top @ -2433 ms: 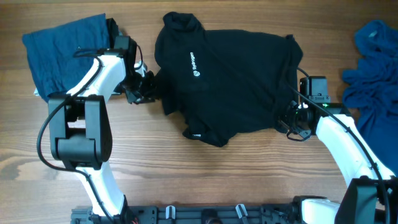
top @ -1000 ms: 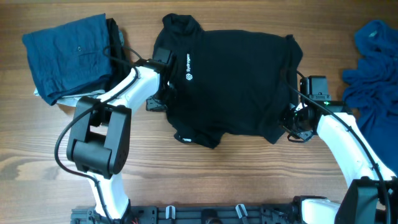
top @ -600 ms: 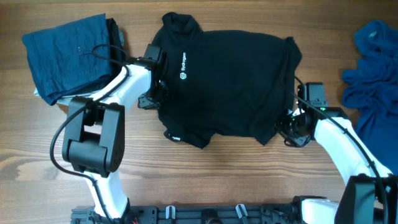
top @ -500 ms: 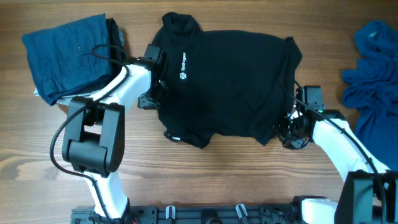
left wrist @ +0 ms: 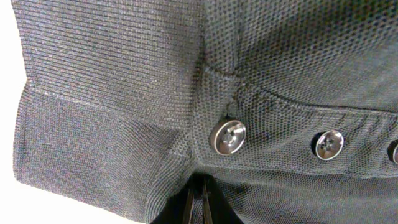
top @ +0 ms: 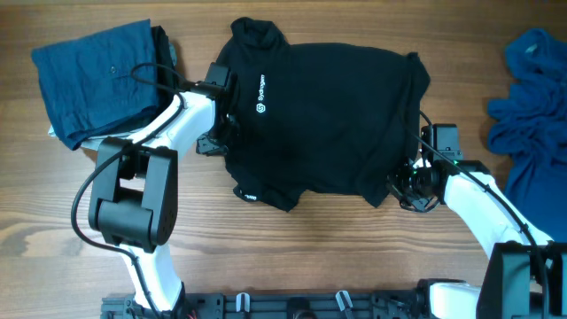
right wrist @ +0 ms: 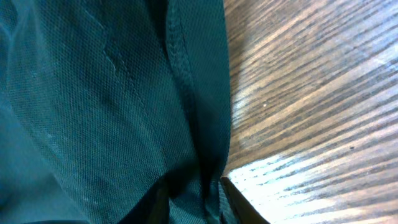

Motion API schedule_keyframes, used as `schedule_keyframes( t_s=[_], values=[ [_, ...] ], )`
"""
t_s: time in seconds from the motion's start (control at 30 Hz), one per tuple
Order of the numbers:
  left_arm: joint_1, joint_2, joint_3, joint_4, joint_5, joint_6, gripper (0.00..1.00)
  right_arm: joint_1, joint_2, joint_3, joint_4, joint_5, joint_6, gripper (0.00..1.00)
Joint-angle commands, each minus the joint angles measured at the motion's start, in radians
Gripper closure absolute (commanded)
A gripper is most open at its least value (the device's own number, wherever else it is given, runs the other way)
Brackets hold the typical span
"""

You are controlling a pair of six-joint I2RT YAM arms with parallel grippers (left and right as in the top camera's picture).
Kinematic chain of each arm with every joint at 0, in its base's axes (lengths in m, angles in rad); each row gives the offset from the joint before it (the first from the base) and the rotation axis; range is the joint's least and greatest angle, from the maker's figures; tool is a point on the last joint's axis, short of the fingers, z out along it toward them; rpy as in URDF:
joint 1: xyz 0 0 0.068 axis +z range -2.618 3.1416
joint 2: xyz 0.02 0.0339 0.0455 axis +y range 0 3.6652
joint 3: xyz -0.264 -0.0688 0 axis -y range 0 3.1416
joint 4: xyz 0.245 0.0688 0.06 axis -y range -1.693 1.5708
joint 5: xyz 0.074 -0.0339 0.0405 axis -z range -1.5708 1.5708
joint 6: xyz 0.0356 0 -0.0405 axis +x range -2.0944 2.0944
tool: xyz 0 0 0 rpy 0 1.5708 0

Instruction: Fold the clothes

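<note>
A black knit polo shirt [top: 328, 124] is lying spread across the middle of the brown wooden table [top: 337, 257], reaching toward the 12 o'clock edge, with its small white chest logo [top: 262, 96] showing at the shirt's 9 o'clock side.

The left gripper [top: 215, 135] is sitting at the shirt's 9 o'clock edge. In the left wrist view the left gripper [left wrist: 198, 194] is pressing its fingers almost together on a fold of the black mesh fabric, just below a row of silver round buttons [left wrist: 227, 135], so it is pinching the shirt.

The right gripper [top: 407, 183] is meeting the shirt at its 4 o'clock corner. In the right wrist view the right gripper [right wrist: 194, 198] is standing narrow, with the stitched hem of the shirt bunching between its two fingers [right wrist: 233, 200] and the bare wood lying toward 3 o'clock.

A folded blue fabric garment [top: 93, 80] is resting near the table's 10 o'clock corner, well apart from the shirt. A crumpled blue fabric garment [top: 532, 106] is lying at the 3 o'clock edge, also apart from the shirt.
</note>
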Motion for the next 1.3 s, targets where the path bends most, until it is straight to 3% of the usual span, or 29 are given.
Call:
schedule_keyframes(
  t_s=[0.0, 0.23, 0.4, 0.57, 0.67, 0.9, 1.1, 1.27],
  values=[
    [0.022, 0.05, -0.046, 0.002, -0.11, -0.006, 0.92, -0.002, 0.015, -0.003, 0.0, 0.029, 0.0, 0.96],
    [0.022, 0.05, -0.046, 0.002, -0.111, -0.005, 0.92, -0.002, 0.015, -0.003, -0.003, 0.05, -0.009, 0.96],
    [0.023, 0.05, -0.046, -0.003, -0.111, -0.005, 0.93, -0.02, 0.015, -0.003, -0.002, 0.236, -0.036, 0.96],
    [0.023, 0.05, -0.046, -0.012, -0.12, -0.002, 0.92, -0.241, 0.015, -0.002, 0.06, 0.255, -0.147, 0.96],
    [0.023, 0.05, -0.046, -0.013, -0.131, -0.002, 0.93, -0.294, 0.015, -0.002, 0.165, 0.246, -0.236, 0.96],
    [0.023, 0.05, -0.046, -0.024, -0.134, 0.002, 0.94, -0.296, 0.021, -0.002, 0.229, 0.48, -0.298, 0.96],
    [0.023, 0.05, -0.046, -0.068, -0.162, -0.007, 0.96, -0.297, 0.021, -0.002, 0.129, 0.503, -0.266, 0.96],
    [0.023, 0.05, -0.046, -0.096, -0.216, -0.033, 0.96, -0.298, 0.021, 0.043, 0.123, 0.63, -0.297, 0.95]
  ],
)
